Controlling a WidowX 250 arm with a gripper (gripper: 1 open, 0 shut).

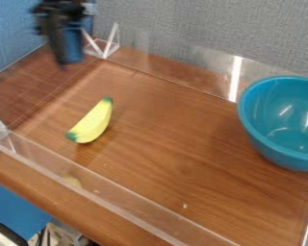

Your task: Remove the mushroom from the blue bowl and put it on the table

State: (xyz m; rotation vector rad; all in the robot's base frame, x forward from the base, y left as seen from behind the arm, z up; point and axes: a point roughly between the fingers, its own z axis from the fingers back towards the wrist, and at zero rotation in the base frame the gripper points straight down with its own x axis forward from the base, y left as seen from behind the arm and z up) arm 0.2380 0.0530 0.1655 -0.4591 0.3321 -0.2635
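The blue bowl (284,120) sits at the right edge of the table (183,144), its right side cut off by the picture's border. Its glossy inside shows only teal wall and highlights; no mushroom can be made out in the part of the bowl that is in view, and the near wall hides the lowest part of the near side. The mushroom cannot be placed anywhere else on the table either.

The gripper (69,56) hangs over the far left corner of the table, well apart from the bowl, with nearly the whole width of the wood between them. It is a dark, motion-blurred shape with a blue lower part, pointing downward. The blur hides the fingertips, so the gap between them cannot be read from the picture; by the recording the jaws are drawn close together, and nothing can be seen held in them.

A yellow banana (89,121) with a green tip lies on the left half of the table, below and slightly right of the gripper, apart from it. Low clear acrylic walls (183,60) run along the table's edges, with a triangular brace just right of the gripper at the far edge.
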